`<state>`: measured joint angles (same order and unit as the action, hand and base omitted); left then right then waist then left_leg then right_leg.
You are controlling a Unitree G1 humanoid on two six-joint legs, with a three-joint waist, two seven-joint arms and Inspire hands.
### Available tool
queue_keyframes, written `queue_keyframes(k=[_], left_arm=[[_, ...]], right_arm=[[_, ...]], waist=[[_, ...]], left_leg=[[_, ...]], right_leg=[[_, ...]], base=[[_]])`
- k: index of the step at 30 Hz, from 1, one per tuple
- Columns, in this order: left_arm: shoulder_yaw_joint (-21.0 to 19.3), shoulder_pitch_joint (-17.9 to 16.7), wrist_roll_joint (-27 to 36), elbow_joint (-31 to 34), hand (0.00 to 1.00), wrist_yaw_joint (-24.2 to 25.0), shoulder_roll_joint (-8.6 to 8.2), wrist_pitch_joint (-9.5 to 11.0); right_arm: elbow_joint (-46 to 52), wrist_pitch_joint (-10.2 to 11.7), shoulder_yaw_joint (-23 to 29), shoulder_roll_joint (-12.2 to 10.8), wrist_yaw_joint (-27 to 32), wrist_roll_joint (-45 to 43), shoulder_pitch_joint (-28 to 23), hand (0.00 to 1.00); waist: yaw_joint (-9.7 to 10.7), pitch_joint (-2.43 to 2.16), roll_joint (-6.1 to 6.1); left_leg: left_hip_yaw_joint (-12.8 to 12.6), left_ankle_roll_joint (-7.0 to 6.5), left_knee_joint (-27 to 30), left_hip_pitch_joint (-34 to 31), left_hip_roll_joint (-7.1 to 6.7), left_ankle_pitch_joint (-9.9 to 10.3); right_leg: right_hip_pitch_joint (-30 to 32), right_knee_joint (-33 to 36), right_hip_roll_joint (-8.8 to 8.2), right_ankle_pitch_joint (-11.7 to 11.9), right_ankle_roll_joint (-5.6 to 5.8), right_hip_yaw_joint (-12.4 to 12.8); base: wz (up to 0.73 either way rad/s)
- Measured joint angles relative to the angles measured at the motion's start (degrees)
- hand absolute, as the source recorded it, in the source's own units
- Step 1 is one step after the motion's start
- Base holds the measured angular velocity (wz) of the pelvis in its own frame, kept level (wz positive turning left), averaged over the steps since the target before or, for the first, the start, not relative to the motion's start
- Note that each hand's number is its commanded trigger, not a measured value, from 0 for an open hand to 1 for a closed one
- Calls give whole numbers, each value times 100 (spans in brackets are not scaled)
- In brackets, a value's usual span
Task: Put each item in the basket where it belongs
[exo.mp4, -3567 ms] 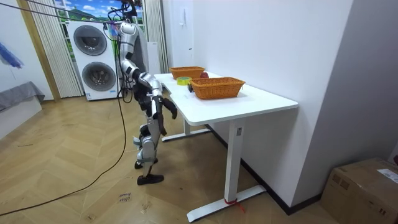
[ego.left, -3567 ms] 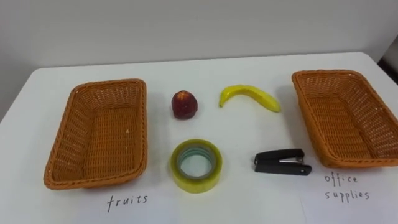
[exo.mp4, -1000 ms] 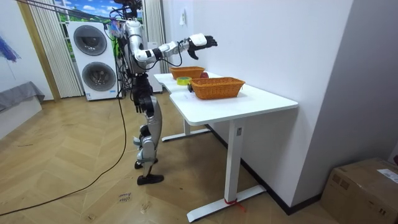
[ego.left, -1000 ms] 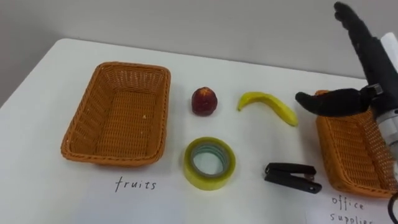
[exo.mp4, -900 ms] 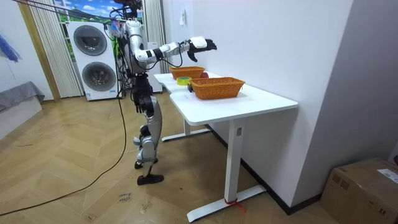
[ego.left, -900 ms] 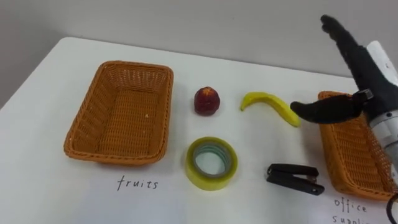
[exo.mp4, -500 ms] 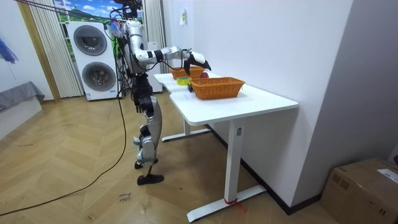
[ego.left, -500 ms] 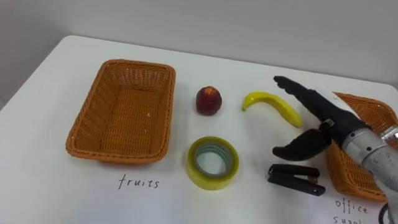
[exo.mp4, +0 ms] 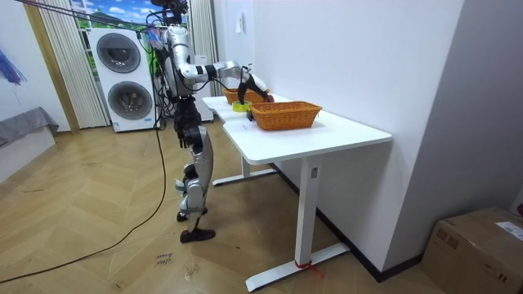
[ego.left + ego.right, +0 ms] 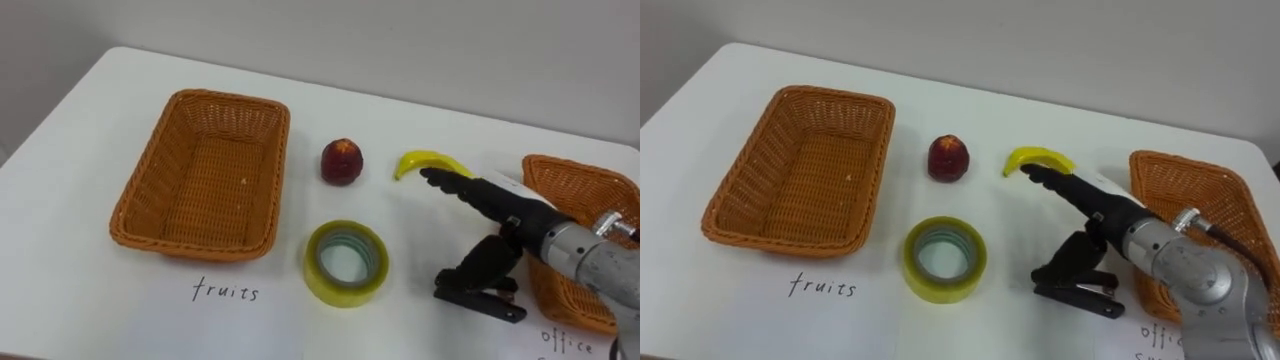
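Extending in right of the tape roll (image 10: 346, 263), the right hand (image 10: 515, 225) is spread wide and grips nothing: its straight fingers (image 10: 450, 184) lie over the end of the banana (image 10: 425, 160), and its thumb points down at the stapler (image 10: 490, 303). The red fruit (image 10: 341, 161) sits behind the roll. The fruit basket (image 10: 200, 97) stands left of the roll, the office basket (image 10: 560, 170) far right

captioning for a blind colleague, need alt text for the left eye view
The right robot hand, open, reaches over a black stapler, fingers stretched toward a banana, on a white table. A red fruit and a roll of tape lie between a wicker basket and a second basket at the right.
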<state>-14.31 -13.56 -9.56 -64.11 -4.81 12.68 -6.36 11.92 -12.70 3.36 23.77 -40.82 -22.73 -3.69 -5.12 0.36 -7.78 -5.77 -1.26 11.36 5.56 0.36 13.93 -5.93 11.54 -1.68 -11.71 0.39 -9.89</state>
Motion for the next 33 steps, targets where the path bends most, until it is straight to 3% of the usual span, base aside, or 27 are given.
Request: queue_keyframes(k=[8, 16, 24, 33], left_arm=[[-1, 18, 1, 0, 0, -8, 11, -76], [-1, 21, 6, -6, 0, -117, 12, -76], [5, 29, 105, -5, 0, -125, 12, -76], [391, 37, 119, 69, 0, -171, 60, -76]], right_arm=[[1, -214, -52, -3, -382, -397, 0, 0], [0, -251, -64, -25, -601, -629, 0, 0], [-96, -394, -396, -41, -694, -765, -40, 0], [-311, -469, -463, -40, -691, -765, -39, 0]], waist=[[-24, -20, -27], [-27, -19, -29], [-7, -16, -35], [1, -20, -56]], left_leg=[[6, 0, 17, 6, -1, 0], [6, 0, 23, 5, -1, 0], [31, 0, 35, -2, -2, -1], [131, 0, 44, -40, -5, -1]], right_leg=[[-6, 3, 0, 0, 0, 11], [-7, 6, 2, 0, -1, 12], [-17, 5, 1, 1, -1, -10], [-29, 4, -6, 1, -1, -121]], base=[[0], [0], [0], [5]])
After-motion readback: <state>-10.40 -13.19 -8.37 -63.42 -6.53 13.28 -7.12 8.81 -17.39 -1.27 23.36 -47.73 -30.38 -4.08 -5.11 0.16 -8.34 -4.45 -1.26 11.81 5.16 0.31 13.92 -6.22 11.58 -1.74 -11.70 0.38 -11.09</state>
